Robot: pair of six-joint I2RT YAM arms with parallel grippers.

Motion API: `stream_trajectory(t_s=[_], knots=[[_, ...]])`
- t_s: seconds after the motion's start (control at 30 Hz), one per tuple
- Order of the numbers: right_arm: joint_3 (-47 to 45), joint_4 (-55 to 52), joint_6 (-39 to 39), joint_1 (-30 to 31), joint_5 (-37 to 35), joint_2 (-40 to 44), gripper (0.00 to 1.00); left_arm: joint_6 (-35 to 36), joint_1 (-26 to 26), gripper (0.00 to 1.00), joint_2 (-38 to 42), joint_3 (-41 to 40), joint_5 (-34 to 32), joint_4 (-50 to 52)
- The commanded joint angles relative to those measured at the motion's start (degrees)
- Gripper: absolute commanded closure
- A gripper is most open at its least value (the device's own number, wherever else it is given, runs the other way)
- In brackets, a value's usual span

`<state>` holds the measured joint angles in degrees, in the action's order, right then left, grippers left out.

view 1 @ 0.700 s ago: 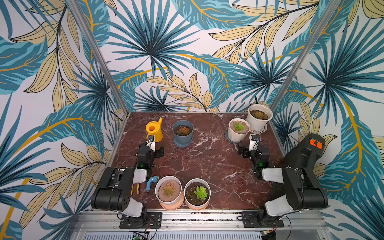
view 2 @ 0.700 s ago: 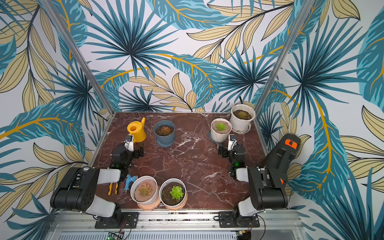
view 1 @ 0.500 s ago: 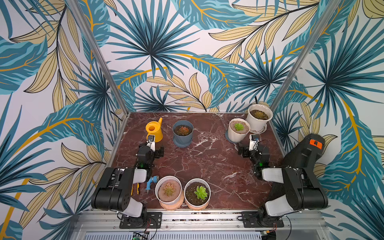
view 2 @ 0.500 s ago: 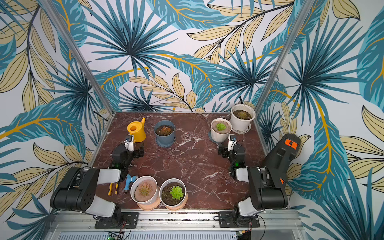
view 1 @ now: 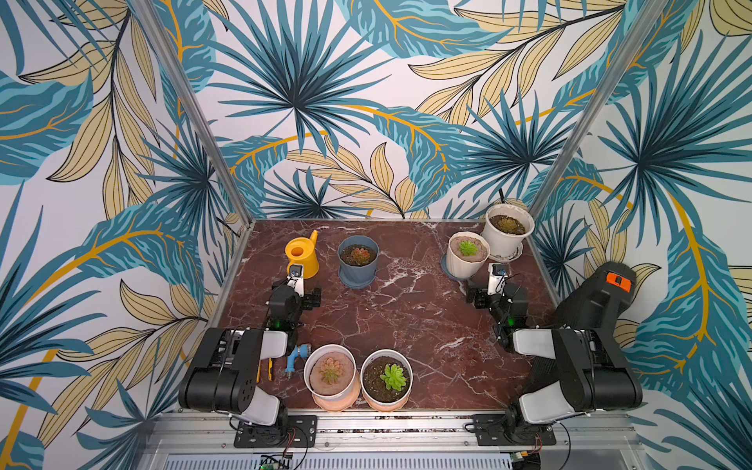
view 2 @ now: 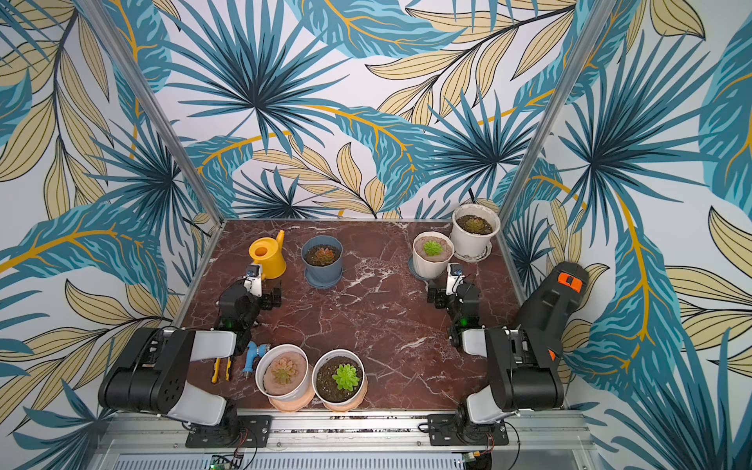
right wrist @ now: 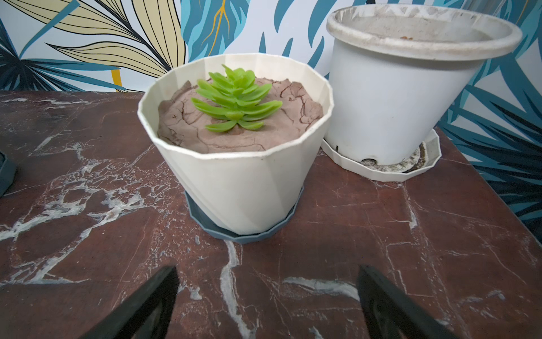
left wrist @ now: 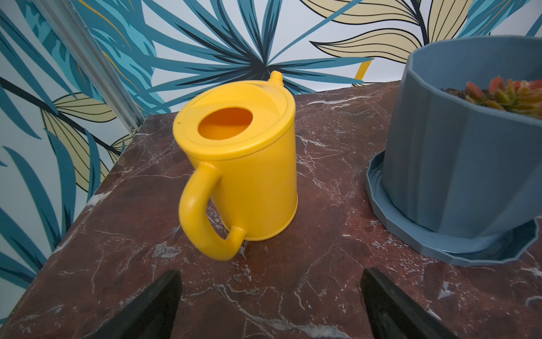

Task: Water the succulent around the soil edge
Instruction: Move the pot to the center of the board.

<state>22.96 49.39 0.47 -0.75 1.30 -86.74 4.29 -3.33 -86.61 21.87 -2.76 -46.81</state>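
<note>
Left gripper [left wrist: 271, 271]: jaws released, empty, yellow watering can [left wrist: 249, 176] just ahead, handle nearest. Right gripper [right wrist: 267, 267]: released, empty, cream pot [right wrist: 240, 187] straight ahead.

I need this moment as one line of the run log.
left hand: open, empty, facing watering can handle | right hand: open, empty, facing cream pot | watering can: upright, untouched
</note>
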Motion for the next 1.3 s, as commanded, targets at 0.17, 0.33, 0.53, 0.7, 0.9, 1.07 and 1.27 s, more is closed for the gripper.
stream_trajectory(t_s=[0.17,0.33,0.53,0.7,0.9,1.07,1.27], knots=[[-0.11,0.31,0.16,0.4,-1.53,0.83,0.01,0.19,0.07,0.0,-0.23,1.69,0.04,0.48],[10.68,-31.63,6.67,0.76,-5.93,11.46,0.0,-0.89,0.08,0.0,2.13,3.33,-2.29,5.12],[14.19,-44.36,11.62,0.98,-5.33,20.91,0.0,-2.16,0.08,0.0,12.13,4.81,-5.8,14.58],[14.69,-49.44,13.01,1.19,-5.25,29.24,0.0,-5.3,0.06,0.0,22.57,5.73,-7.3,22.45],[17.2,-54.3,13.88,1.37,-3.55,33.69,0.0,-16.64,-0.01,0.0,32.65,7.82,-11.36,33.78],[21.14,-58.69,15.49,1.65,-0.63,34.37,0.01,-33.39,0.08,0.0,36.85,12.1,-22.47,50.5],[26.63,-64.62,17.12,2.48,1.29,32.39,0.01,-44.89,0.24,0.0,42.88,9.83,-17.34,55.84]])
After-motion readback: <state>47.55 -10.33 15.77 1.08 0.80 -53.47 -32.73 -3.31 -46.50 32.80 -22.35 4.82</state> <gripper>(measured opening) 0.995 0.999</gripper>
